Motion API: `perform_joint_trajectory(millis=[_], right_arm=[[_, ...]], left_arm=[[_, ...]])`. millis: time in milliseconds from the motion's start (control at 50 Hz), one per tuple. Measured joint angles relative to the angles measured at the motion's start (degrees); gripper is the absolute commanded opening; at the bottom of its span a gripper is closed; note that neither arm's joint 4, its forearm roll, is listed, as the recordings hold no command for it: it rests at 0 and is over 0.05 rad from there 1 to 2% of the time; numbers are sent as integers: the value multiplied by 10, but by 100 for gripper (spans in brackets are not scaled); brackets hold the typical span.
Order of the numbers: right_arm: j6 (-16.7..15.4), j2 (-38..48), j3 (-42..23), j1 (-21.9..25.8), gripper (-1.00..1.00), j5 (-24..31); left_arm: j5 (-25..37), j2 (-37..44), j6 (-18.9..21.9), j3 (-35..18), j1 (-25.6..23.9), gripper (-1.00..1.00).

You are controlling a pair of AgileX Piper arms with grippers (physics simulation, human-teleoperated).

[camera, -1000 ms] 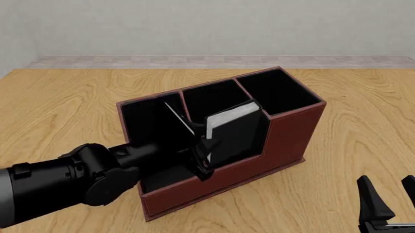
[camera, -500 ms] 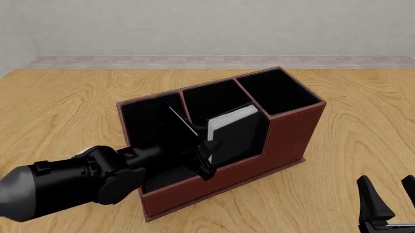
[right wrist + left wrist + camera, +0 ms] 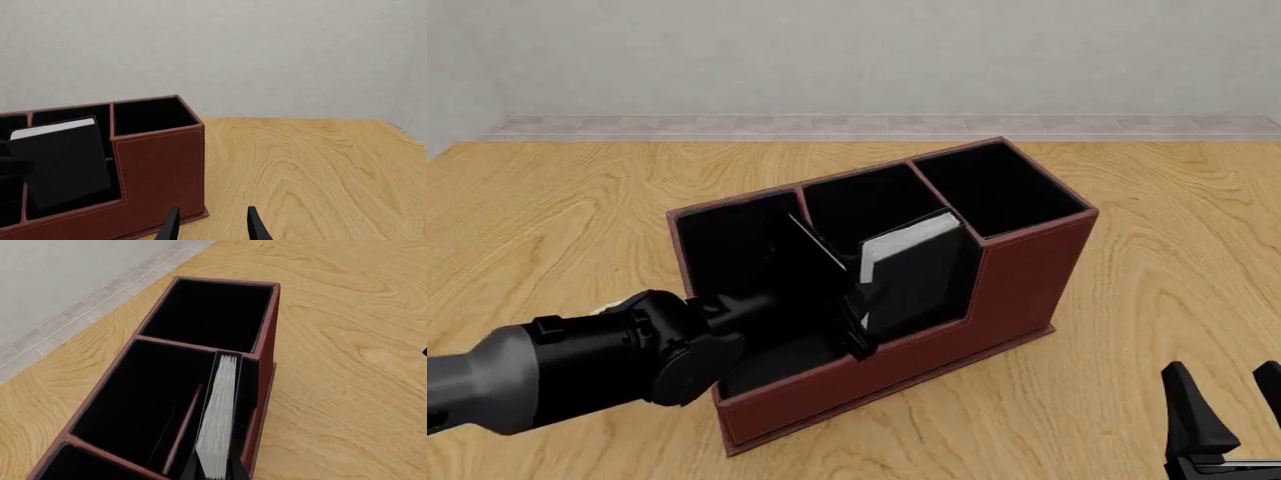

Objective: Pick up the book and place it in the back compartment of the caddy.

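The black book (image 3: 914, 272) with white page edges stands slightly tilted inside the reddish-brown caddy (image 3: 1034, 270). It is in the small back compartment (image 3: 248, 385), behind the low outer wall (image 3: 921, 345). My left gripper (image 3: 857, 322) is shut on the book's near end, down inside that cell. The left wrist view looks along the page edges of the book (image 3: 217, 425), with a finger on each cover of it. My right gripper (image 3: 1224, 420) is open and holds nothing, low at the near right, apart from the caddy. From the right wrist, the book (image 3: 63, 160) shows above the low wall.
Two deeper black-lined cells (image 3: 994, 190) lie along the caddy's far side, and a long cell (image 3: 727, 245) at its left end. A thin divider (image 3: 821, 250) stands just left of the book. Bare wooden table (image 3: 1174, 250) surrounds the caddy.
My left arm has dropped lower and pushed a little forward and right. The book has sunk slightly deeper into its cell. The right gripper has not moved.
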Motion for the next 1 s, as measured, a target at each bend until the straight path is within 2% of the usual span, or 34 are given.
perform_joint_trajectory(millis=[620, 640, 1000], right_arm=[[0, 0, 0, 0, 100, 0], [0, 0, 0, 0, 100, 0], [0, 0, 0, 0, 100, 0]], left_arm=[[-8, 16, -8, 4, 11, -100], [-8, 16, -8, 5, 12, 100], [-14, 15, -1, 5, 13, 100]])
